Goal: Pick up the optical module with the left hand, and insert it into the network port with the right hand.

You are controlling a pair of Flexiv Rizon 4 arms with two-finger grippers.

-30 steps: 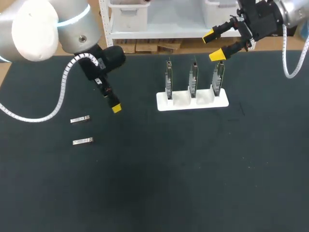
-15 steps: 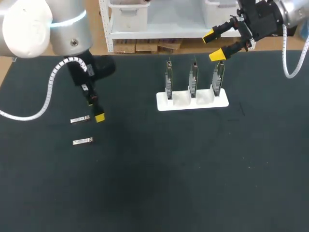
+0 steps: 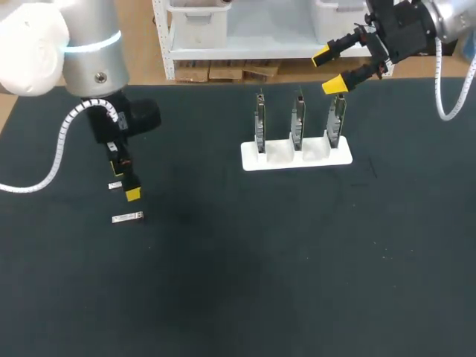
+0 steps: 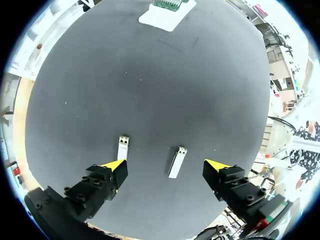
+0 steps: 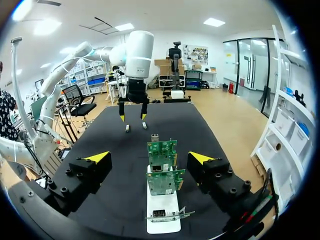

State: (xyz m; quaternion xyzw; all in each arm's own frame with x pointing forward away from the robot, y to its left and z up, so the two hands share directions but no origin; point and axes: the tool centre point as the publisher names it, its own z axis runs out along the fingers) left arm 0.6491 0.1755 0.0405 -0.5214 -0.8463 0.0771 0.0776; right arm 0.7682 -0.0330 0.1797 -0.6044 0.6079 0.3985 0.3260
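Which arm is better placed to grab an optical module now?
Left. The left end effector, open, hangs over the optical modules; the right end effector is far off by the port boards.

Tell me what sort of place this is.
Probably a robotics lab bench for electronics assembly: a black-covered table, a white stand holding three upright circuit boards, and two small optical modules lying loose.

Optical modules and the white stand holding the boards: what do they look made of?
Optical modules: likely metal, silvery casing with a dull sheen. White stand: probably plastic, plain matte white. Boards: green circuit-board laminate, judging by colour.
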